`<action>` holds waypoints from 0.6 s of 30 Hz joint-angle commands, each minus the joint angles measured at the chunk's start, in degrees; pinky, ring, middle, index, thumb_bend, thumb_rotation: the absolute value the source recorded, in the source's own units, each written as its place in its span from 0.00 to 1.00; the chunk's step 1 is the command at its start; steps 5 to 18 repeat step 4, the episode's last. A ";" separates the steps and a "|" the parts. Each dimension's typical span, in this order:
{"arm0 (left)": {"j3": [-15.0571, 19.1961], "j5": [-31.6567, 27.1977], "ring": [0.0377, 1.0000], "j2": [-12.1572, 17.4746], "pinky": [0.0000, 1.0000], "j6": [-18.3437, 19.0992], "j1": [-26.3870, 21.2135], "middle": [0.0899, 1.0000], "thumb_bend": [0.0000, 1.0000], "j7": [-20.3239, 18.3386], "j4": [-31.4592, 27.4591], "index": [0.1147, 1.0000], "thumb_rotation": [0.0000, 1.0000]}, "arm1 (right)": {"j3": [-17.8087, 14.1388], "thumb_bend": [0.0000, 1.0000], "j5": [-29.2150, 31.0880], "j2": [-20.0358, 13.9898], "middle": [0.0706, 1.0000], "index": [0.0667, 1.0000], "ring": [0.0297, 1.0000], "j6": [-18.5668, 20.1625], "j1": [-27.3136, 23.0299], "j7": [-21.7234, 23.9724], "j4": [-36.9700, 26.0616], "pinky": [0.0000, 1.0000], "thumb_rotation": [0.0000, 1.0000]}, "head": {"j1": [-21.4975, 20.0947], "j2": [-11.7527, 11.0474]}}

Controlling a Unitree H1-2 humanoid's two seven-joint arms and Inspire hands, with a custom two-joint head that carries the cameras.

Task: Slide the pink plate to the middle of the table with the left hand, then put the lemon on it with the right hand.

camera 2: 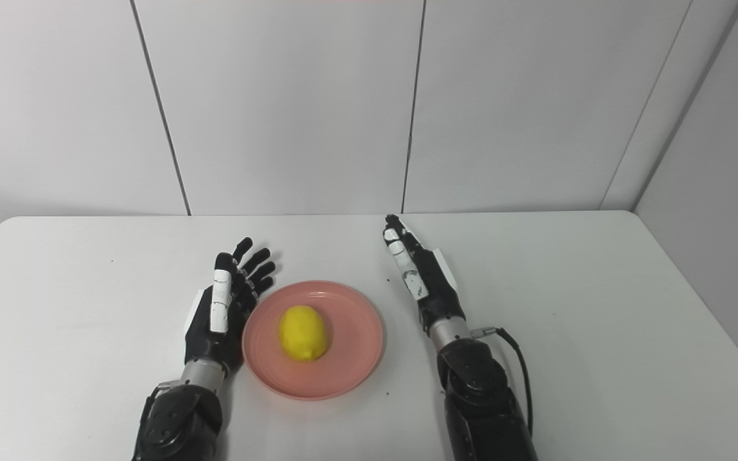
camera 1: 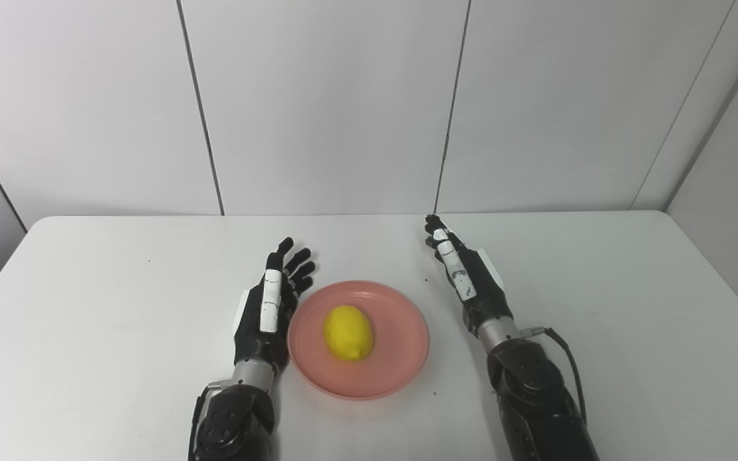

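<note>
lemon (camera 1: 348, 333) lay on plate (camera 1: 401, 371) mid-worktop (camera 1: 87, 320), long axis running away from me | my left hand (camera 1: 270, 301) just beside plate's left rim, nearer, spread and empty | my right hand (camera 1: 465, 272) apart to the right, fingers straight, holding nothing | task judged done
</note>
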 commanded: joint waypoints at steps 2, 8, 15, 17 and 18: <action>0.20 2.12 0.94 0.39 0.97 -0.92 2.06 0.94 0.85 2.53 3.76 0.94 0.95 | -1.33 0.86 2.69 1.19 0.95 0.94 0.96 -0.67 -0.56 -1.71 -1.29 1.00 1.00 | 0.05 0.01; -0.38 4.72 0.93 0.73 0.96 -3.10 1.83 0.94 0.85 3.93 4.51 0.93 0.97 | -2.12 0.85 4.19 1.94 0.95 0.94 0.96 -0.24 -0.08 -2.31 -1.19 1.00 1.00 | 0.08 0.04; -0.38 4.72 0.93 0.73 0.96 -3.10 1.83 0.94 0.85 3.93 4.51 0.93 0.97 | -2.12 0.85 4.19 1.94 0.95 0.94 0.96 -0.24 -0.08 -2.31 -1.19 1.00 1.00 | 0.08 0.04; -0.38 4.72 0.93 0.73 0.96 -3.10 1.83 0.94 0.85 3.93 4.51 0.93 0.97 | -2.12 0.85 4.19 1.94 0.95 0.94 0.96 -0.24 -0.08 -2.31 -1.19 1.00 1.00 | 0.08 0.04; -0.38 4.72 0.93 0.73 0.96 -3.10 1.83 0.94 0.85 3.93 4.51 0.93 0.97 | -2.12 0.85 4.19 1.94 0.95 0.94 0.96 -0.24 -0.08 -2.31 -1.19 1.00 1.00 | 0.08 0.04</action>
